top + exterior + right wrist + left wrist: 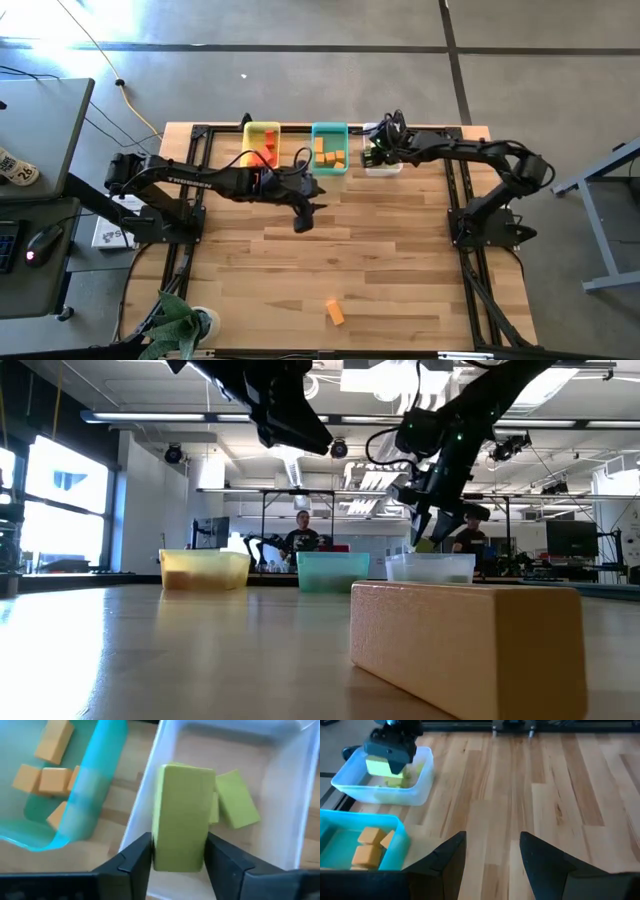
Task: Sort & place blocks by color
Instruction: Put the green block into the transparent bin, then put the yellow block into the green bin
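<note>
Overhead, a wooden table (400, 270) fills most of the high view, with two dark arms reaching in from nine and three o'clock. Three bins sit in a row at the table's twelve o'clock edge: a yellow bin (251, 134), a teal bin (330, 131) beside it, and a clear bin (384, 166) beside that, largely hidden under the right arm.

Left gripper (303, 216) hangs above bare wood near the table's centre, at about six o'clock from the yellow and teal bins. Its wrist view shows the two dark fingers (451, 854) standing apart with nothing between them, so it is released and empty.

Right gripper (377, 148) is above the clear bin. In its wrist view a light green bar (183, 815) stands upright between the two fingers (134, 856), over the bin's inside. Whether the fingers press the bar or have just let go cannot be told. More green blocks (237, 800) lie in the bin behind it, partly covered by the bar.

Orange blocks (331, 156) lie in the teal bin; their count is hard to make out. Red blocks (270, 146) show in the yellow bin, partly hidden by the left arm.

One orange block (335, 313) lies alone on the table toward six o'clock, well apart from the bins. It looms large in the low view, cut off at the bottom edge.

Behind the table, two people (303, 536) show dimly in the room.
</note>
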Action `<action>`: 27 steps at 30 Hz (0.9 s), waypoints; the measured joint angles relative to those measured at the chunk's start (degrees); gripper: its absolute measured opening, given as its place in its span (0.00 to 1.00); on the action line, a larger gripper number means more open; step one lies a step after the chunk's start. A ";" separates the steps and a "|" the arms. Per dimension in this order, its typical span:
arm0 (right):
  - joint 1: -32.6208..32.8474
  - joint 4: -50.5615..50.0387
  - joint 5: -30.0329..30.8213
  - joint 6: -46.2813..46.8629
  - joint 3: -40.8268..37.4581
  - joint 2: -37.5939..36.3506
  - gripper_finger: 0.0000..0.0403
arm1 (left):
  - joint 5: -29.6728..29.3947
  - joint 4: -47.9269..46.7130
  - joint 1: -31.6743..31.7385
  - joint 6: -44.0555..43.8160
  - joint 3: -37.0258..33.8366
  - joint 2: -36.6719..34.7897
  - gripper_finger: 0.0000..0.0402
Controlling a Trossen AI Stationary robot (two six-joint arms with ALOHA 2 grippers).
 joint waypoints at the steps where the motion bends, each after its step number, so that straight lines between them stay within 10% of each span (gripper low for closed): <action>1: 0.12 0.06 -0.42 0.06 0.00 -0.02 0.41 | -0.18 -0.57 -0.01 0.00 0.00 0.00 0.43; 14: 2.62 0.15 -7.49 7.14 0.00 -2.05 0.54 | -4.00 -11.36 1.92 -1.12 0.00 0.02 0.43; 27: 23.28 7.43 -5.63 24.90 0.00 -5.27 0.54 | -12.50 -20.04 8.20 -2.51 0.00 0.02 0.43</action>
